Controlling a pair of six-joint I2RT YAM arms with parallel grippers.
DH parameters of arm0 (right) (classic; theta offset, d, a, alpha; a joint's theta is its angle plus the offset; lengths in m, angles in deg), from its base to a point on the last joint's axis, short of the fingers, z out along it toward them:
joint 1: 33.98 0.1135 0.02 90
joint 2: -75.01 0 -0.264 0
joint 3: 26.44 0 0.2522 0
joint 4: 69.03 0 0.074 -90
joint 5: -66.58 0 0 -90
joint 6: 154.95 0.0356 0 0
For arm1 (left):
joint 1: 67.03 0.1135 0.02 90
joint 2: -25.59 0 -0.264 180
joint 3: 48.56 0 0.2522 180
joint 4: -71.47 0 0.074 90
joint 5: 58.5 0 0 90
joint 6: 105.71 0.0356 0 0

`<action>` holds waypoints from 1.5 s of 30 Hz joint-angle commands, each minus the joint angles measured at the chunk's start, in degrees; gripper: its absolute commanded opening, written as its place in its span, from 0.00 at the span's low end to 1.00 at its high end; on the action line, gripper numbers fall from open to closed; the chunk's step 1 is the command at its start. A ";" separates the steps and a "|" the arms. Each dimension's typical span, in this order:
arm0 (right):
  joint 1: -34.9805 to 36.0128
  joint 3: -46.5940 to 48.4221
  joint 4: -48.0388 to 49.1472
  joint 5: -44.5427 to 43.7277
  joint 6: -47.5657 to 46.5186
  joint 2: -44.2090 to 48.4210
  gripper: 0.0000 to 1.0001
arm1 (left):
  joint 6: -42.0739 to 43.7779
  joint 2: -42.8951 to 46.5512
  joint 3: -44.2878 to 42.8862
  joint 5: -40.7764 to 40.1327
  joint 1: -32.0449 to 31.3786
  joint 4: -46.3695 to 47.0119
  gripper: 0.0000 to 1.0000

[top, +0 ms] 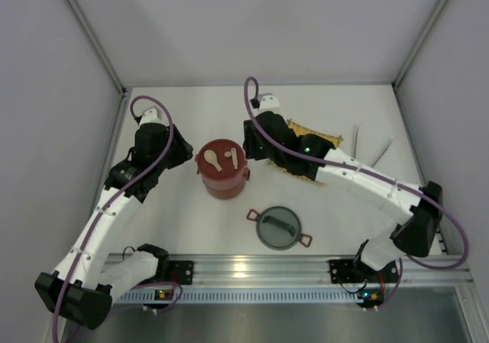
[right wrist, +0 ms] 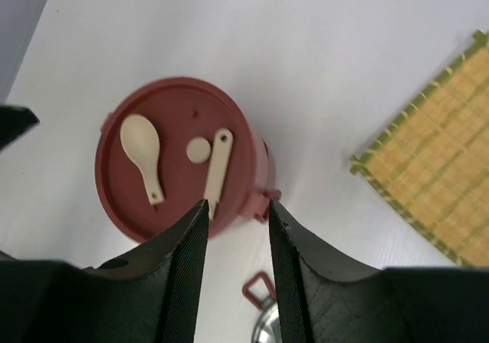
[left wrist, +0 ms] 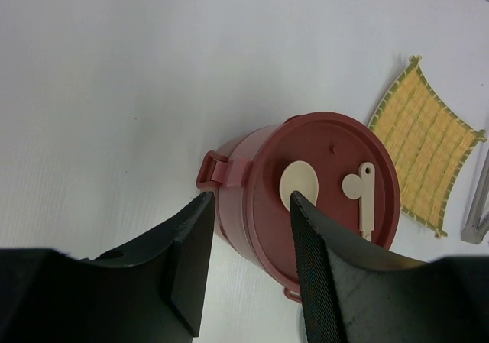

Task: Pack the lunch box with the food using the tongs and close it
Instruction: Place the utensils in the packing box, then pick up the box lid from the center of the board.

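Observation:
The dark-red lunch box (top: 223, 169) stands mid-table under a flat red lid (right wrist: 172, 156) that carries two cream spoon-shaped pieces (right wrist: 141, 148). My left gripper (top: 186, 153) hovers at its left side, open, with the box wall (left wrist: 237, 205) showing between the fingers and its small handle (left wrist: 214, 167) just beyond them. My right gripper (top: 249, 149) is at the box's right side, open and empty, and the right handle (right wrist: 263, 199) sits between its tips. The tongs (top: 356, 137) lie at the far right. No food is in view.
A yellow woven mat (top: 327, 138) lies partly under my right arm. A grey domed lid (top: 279, 228) with red handles sits on the table in front of the lunch box. White walls close in the back and both sides.

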 commanded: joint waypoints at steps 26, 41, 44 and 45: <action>8.24 -45.09 -5.79 -5.93 15.06 40.86 0.39 | 4.02 5.75 -1.01 8.26 -3.54 -5.07 0.49; 8.06 -43.51 -15.36 -15.33 19.98 46.57 0.46 | 4.28 3.04 -1.62 4.24 -23.65 -4.03 0.49; 8.06 -43.59 -15.63 -15.43 20.07 47.72 0.46 | 3.76 -0.56 -3.29 -0.51 -31.82 -3.41 0.49; 8.06 -43.77 -15.55 -14.99 19.81 47.98 0.46 | 3.67 -1.53 -3.82 -3.48 -35.41 -3.50 0.49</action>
